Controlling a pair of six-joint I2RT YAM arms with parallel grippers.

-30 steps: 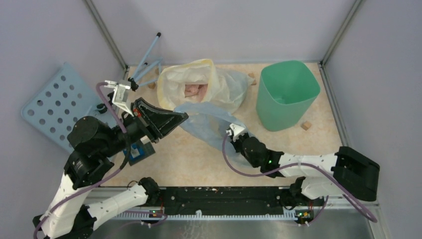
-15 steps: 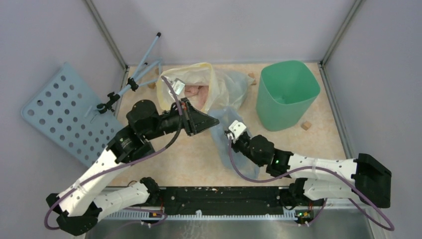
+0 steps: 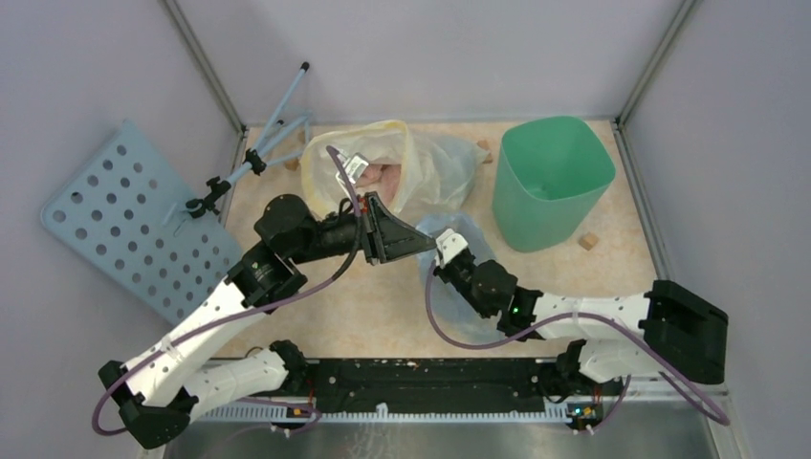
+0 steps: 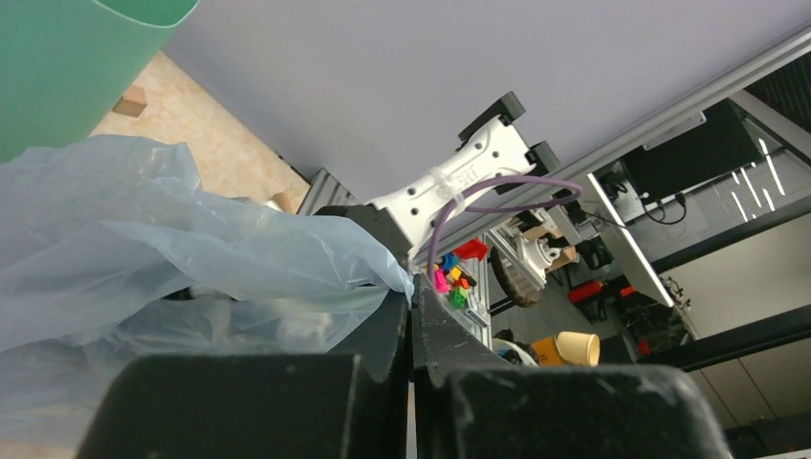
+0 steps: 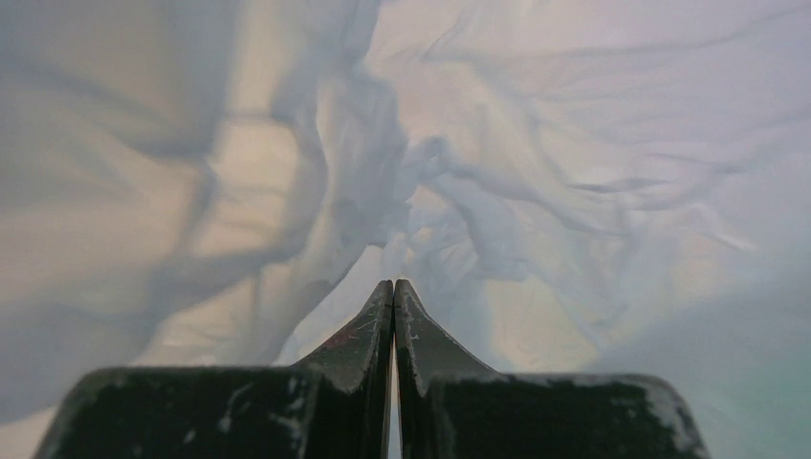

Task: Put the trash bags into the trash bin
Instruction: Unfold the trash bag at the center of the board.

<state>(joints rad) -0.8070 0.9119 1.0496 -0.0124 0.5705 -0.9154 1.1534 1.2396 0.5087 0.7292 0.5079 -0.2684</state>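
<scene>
The pale-blue see-through trash bag [image 3: 461,308] hangs bunched at the table's middle, beneath my right wrist. My left gripper [image 3: 424,245] is shut, with the bag's edge pinched at its tips [image 4: 409,287]; the bag [image 4: 143,239] fills the left of that view. My right gripper [image 3: 442,239] sits right beside the left one and is shut [image 5: 394,285], with the bag's film [image 5: 536,172] gathered at its tips and filling its view. The mint-green trash bin [image 3: 552,180] stands upright and open at the back right, apart from both grippers. It also shows in the left wrist view [image 4: 67,57].
A whitish bag with a yellow rim [image 3: 383,158] lies at the back, behind the grippers. A pale-blue perforated board [image 3: 115,215] leans at the left wall, with blue rods [image 3: 277,120] next to it. Small wooden blocks [image 3: 588,241] lie near the bin.
My left arm has swung from the left side to the middle and brought its end of the bag next to the right gripper. The bag has bunched up from a flat spread.
</scene>
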